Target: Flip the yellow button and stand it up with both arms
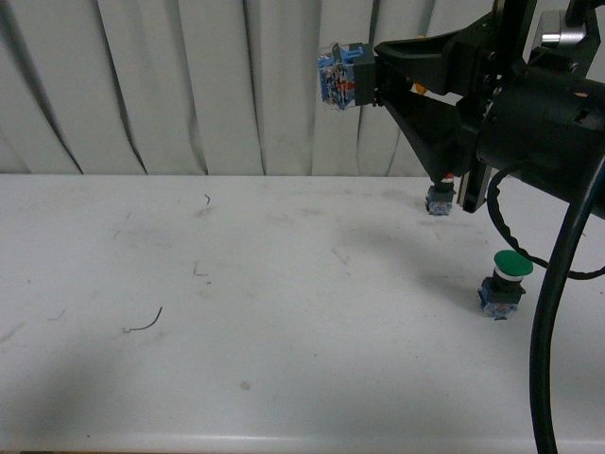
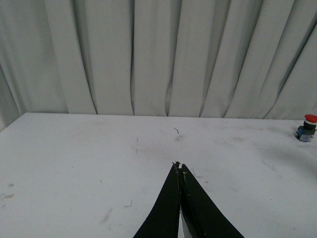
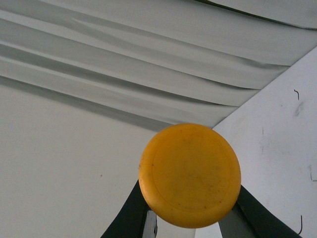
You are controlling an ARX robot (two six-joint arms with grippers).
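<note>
I had the yellow button (image 1: pixel 342 76) up in the air, well above the table (image 1: pixel 236 331), pinched in the right gripper (image 1: pixel 376 78). The jaws were clamped around its middle, and the blue block base stuck out sideways past the fingertips toward the robot's left. In the right wrist view the round cap (image 3: pixel 189 174) stared straight back at the lens, sitting between the two fingers.

The left gripper (image 2: pixel 179 167) hung high over the table with its jaws pressed together and nothing between them.

I read the button as a small, stiff, light piece, hard plastic with a metal collar, so nothing would give under a firm squeeze. The cap looked smooth and domed, and I judged it a poor place to pinch. The exposed blue block had flat faces, so that was where I wanted the left claw to take over.

With a wide cap on a narrow base, I expected it to tip easily once set down upright.

The red-capped switch (image 2: pixel 307 127) and the green-capped switch (image 1: pixel 506 282) stood on the table's right side, well clear of the lifted button.
</note>
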